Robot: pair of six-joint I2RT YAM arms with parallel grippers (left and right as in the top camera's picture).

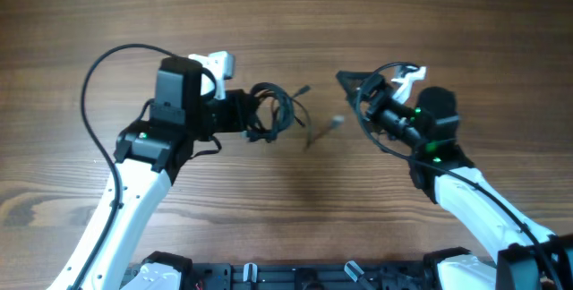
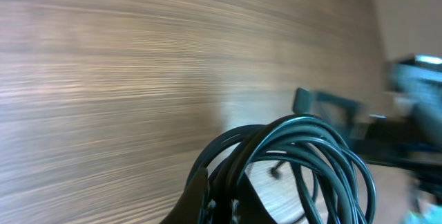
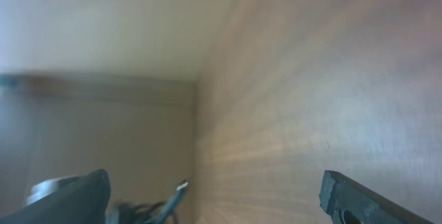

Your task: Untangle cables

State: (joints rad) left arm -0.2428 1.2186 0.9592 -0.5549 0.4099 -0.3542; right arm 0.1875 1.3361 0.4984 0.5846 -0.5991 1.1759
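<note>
Black cables (image 1: 273, 111) hang bunched above the wood table (image 1: 286, 21). The left gripper (image 1: 242, 114) is clamped on the coil, likely anchoring it so strands can be pulled free. The right gripper (image 1: 351, 82) is well apart, with a loose plug (image 1: 335, 123) between them.
Left wrist: cables (image 2: 304, 148) loop up from the closed jaws.
Right wrist: fingers (image 3: 352, 200) are spread wide and hold nothing, probably set to take a strand.
</note>
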